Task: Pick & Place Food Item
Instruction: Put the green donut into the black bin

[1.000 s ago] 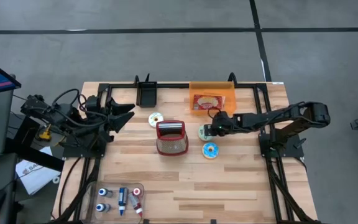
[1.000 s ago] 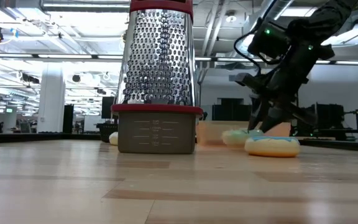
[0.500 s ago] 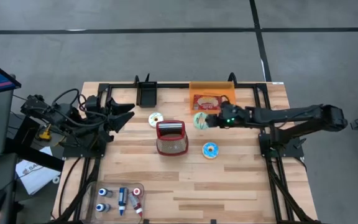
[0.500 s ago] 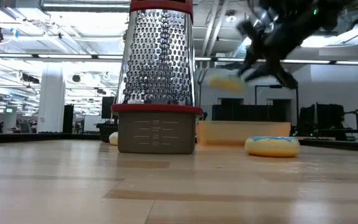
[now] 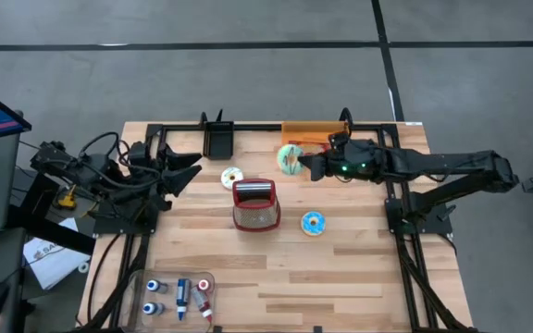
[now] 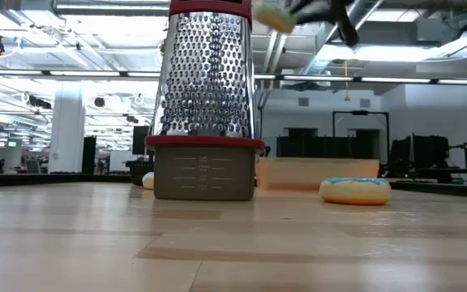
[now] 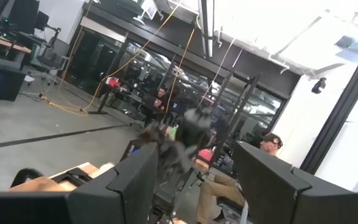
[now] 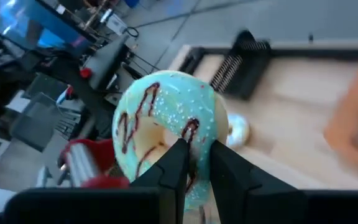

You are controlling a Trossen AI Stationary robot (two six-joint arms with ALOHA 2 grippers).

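A mint-green frosted doughnut [image 5: 291,158] with dark drizzle hangs high above the table, in front of the orange tray [image 5: 315,130] at the far edge. My right gripper [image 5: 304,166] is shut on it; the right wrist view shows the frosted face [image 8: 166,115] close up. In the low view the doughnut [image 6: 272,15] is a blur at the top. A blue-frosted doughnut [image 5: 313,223] and a pale doughnut [image 5: 231,176] lie flat on the table. My left gripper [image 5: 192,172] waits open at the table's left, holding nothing. My right gripper pinches the doughnut's ring at the edge nearest the wrist [image 8: 194,140] between its two fingers [image 8: 174,163]. The fingers reach in roughly level from the table's right. The doughnut is lifted clear of the table and stands tilted on edge, its frosted face turned toward the wrist.
A red-based metal grater [image 5: 255,204] stands upright mid-table, near the raised doughnut. A black holder [image 5: 217,139] sits at the far edge. A clear box of small bottles [image 5: 179,296] lies near the front left. Black frame rails [image 5: 391,185] run along both sides.
My right gripper has risen steeply from the table beside the blue doughnut, carrying the green doughnut up and toward the far edge and slightly left. Its fingers have tipped from pointing steeply down to nearly level. The doughnut now hangs clear, well above the grater's top.
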